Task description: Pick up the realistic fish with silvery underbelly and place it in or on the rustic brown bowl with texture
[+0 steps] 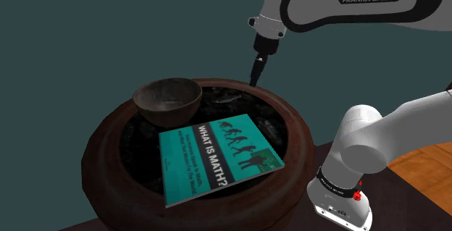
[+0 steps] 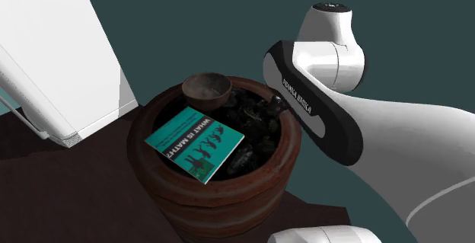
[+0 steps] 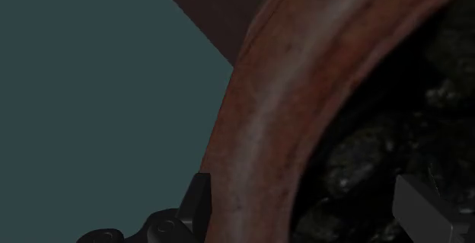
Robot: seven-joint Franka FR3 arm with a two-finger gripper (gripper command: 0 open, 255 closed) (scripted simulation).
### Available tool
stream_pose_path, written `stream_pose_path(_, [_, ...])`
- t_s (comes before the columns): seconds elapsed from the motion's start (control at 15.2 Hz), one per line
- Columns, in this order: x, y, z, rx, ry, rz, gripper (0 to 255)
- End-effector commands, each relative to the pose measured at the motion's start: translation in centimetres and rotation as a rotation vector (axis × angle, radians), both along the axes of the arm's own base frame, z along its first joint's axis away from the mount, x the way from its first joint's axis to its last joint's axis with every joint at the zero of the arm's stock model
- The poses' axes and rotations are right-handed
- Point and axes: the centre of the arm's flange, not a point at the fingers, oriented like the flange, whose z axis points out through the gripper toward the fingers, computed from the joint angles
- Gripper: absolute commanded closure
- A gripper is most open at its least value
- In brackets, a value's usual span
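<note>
**A:** The tool point(image 1: 255, 77) hangs point-down at the far rim of the big brown pot point(image 1: 109, 157). In the wrist view its fingers point(image 3: 196, 203) stand wide apart with nothing clasped.

**B:** Wide indeed, and the pot's rim runs right between them there. I can't say whether either finger touches it. Where's the fish?

**A:** Hard call. The pot is heaped with dark lumps point(image 1: 217, 106), and I cannot tell the fish from them, so I can't say how it lies relative to the tool.

**B:** The bowl is easier.

**A:** Yes, the bowl point(image 1: 167, 101) is brown and upright. It sits at the pot's edge, to the shoulder view's left of the tool, near it but apart.

**B:** And there's a teal book point(image 1: 217, 156), "WHAT IS MATH?", lying face up across the lumps on the camera's side of the pot. One corner is right by the bowl.

**A:** The pot itself stands on a dark table point(image 2: 46, 196).
</note>
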Motion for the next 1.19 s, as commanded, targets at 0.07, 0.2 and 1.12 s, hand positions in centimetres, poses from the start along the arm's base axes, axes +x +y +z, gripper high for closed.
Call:
stream_pose_path(0.07, [0.2,3.2,-0.5,0.030,-0.050,0.151,0])
stream_pose_path(0.2, [0.2,5.2,-0.8,0.049,-0.082,0.249,0])
stream_pose_path(1.12, [0.8,8.8,-5.0,0.076,-0.126,0.386,0])
